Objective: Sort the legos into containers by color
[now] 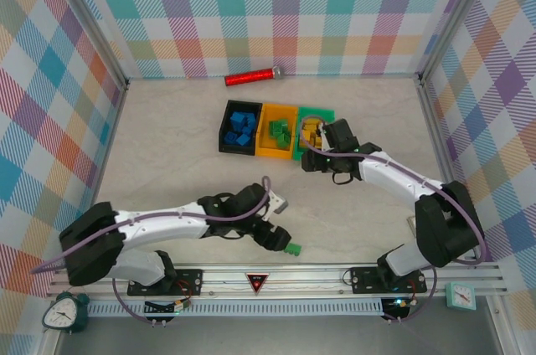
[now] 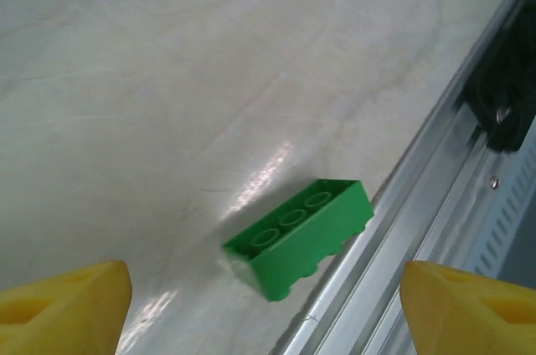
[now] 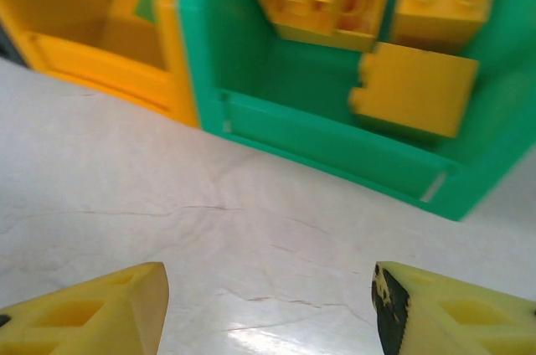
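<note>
Fingers on the left gripper (image 2: 268, 311), how do they stand?

— Spread wide, with nothing between them. The yellow fingertips (image 2: 71, 305) sit at the bottom corners of the left wrist view. The single green brick (image 2: 300, 236) lies on the table (image 2: 167, 79) ahead of them, untouched, just beside the metal rail (image 2: 402, 229) at the near edge.

— And from above?

— The left gripper (image 1: 279, 240) hangs low next to the green brick (image 1: 292, 249). Its tips are too dark and small there to tell apart.

— The right gripper (image 3: 268, 313)?

— Parted as well, holding nothing. Its fingers (image 3: 92, 309) are over bare table just short of the green bin (image 3: 335, 141), which holds yellow bricks (image 3: 410, 87). The orange bin (image 3: 100, 54) touches it on the left.

— What is hard to make out?

— Both wrist views cut the fingers off at the bottom edge. The right wrist view is blurred and crops both bins. From above, the right gripper (image 1: 318, 158) covers the near side of the green bin (image 1: 328, 112). The orange bin (image 1: 262, 133) holds green bricks (image 1: 280, 131) and the black bin (image 1: 224, 127) holds blue bricks (image 1: 243, 127), but their count cannot be told. A red cylinder (image 1: 254, 77) lies well behind the row.
</note>
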You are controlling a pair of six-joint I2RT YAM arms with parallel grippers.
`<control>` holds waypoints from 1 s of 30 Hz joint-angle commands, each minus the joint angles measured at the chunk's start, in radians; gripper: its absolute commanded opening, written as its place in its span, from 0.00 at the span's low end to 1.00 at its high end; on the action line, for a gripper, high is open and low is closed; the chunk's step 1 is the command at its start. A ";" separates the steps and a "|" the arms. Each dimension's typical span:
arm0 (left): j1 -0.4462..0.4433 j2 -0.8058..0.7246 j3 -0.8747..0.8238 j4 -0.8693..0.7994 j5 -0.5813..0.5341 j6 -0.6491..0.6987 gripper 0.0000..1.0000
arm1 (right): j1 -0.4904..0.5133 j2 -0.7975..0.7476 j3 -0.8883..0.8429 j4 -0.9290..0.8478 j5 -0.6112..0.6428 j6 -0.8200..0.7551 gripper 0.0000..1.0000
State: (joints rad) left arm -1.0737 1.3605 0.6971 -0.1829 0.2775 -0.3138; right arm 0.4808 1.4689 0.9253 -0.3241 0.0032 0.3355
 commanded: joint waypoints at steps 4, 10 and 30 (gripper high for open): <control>-0.106 0.149 0.150 -0.181 0.006 0.101 0.85 | -0.016 -0.050 -0.061 0.071 -0.015 0.036 0.66; -0.167 0.260 0.233 -0.248 -0.102 0.113 0.85 | -0.019 -0.062 -0.083 0.083 -0.023 0.037 0.66; -0.179 0.421 0.354 -0.299 -0.265 0.165 0.15 | -0.022 -0.094 -0.129 0.095 -0.008 0.040 0.66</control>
State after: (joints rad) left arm -1.2476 1.7580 1.0389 -0.4942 0.0265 -0.1593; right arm 0.4641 1.3975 0.8135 -0.2455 -0.0097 0.3622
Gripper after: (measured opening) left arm 0.214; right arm 0.663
